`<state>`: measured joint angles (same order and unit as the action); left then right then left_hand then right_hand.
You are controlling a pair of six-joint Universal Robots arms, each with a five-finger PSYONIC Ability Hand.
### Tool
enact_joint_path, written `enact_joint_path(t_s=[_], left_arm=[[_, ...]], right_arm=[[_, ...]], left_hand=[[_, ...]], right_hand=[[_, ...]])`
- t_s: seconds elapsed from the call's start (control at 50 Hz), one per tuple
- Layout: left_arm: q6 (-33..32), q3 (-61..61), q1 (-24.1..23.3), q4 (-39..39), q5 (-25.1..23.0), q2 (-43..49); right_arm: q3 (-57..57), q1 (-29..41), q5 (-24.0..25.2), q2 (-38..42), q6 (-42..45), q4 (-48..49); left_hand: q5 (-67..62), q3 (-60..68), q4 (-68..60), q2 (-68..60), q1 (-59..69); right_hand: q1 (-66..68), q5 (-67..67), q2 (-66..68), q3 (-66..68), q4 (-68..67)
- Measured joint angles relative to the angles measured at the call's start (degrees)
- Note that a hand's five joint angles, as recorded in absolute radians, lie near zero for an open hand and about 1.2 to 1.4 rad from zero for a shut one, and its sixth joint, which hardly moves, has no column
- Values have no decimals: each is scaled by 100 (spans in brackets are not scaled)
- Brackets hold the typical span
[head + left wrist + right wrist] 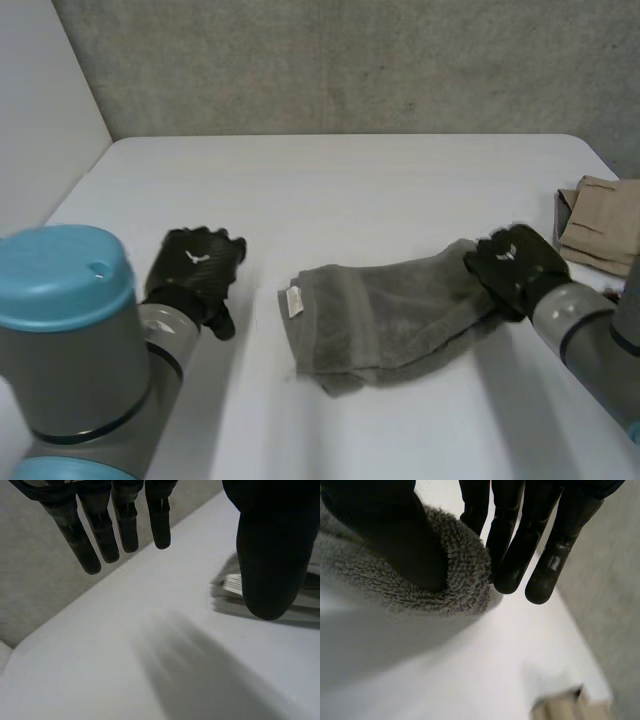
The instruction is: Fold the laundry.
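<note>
The left hand (pixel 195 262) is hovering over the white table (pixel 350 180) at the near left. Its fingers (pixel 117 535) are hanging straight and relaxed, holding nothing. It is sitting just beside the left end of the towel without touching it. In the left wrist view, what looks like the towel's white label (pixel 232 582) is peeking out past the thumb.

The grey towel (pixel 385 318) is lying near the middle of the table, folded into a fairly flat band running left to right. The label is at its left end, and loose layers are sagging toward the near edge. The right hand (pixel 515 262) is pinching the towel's right end. In the right wrist view the thumb (pixel 395 535) is pressing on one face of the terry edge while the fingers (pixel 520 545) are closing against the other. Farther right, at the table's right edge, a tan garment (pixel 600 230) is lying well apart from the towel and appears to be folded already.

The step in hand seems to be folding the towel rather than straightening it, since the cloth looks flat enough to crease cleanly. The next move probably calls for the right hand to fold its end over to the left. It can then lay that end down and let go, taking care that the lower layers are not dragged along in a heap.
</note>
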<state>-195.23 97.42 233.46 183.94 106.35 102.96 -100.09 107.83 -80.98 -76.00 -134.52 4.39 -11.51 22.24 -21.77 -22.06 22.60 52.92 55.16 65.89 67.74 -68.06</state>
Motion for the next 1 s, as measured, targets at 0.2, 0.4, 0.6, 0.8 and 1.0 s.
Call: enact_joint_path(t_s=[0.2,0.4,0.6,0.8,1.0], left_arm=[[37,158,474,33,-50,-244],[200,58,560,247,-124,-173],[484,-655,240,511,-507,147],[977,-1574,-469,497,-991,993],[1207,-1865,-738,96,-992,1695]], right_arm=[[1079,1724,86,467,316,-2],[1400,3002,302,1503,796,9],[1202,1752,417,469,-2372,-18],[830,306,830,-455,-4341,-455],[1080,148,866,60,-4310,-695]], left_hand=[[334,-354,334,344,-350],[762,-756,730,756,-758],[762,-756,730,756,-758],[762,-756,730,756,-758],[762,-755,730,756,-758]], right_hand=[[26,2,0,0,-1],[-3423,-4305,-4391,-4534,4562],[-4176,-5177,-5363,-5576,5502],[-4176,-5177,-5363,-5576,5502],[-4176,-5177,-5363,-5576,5502]])
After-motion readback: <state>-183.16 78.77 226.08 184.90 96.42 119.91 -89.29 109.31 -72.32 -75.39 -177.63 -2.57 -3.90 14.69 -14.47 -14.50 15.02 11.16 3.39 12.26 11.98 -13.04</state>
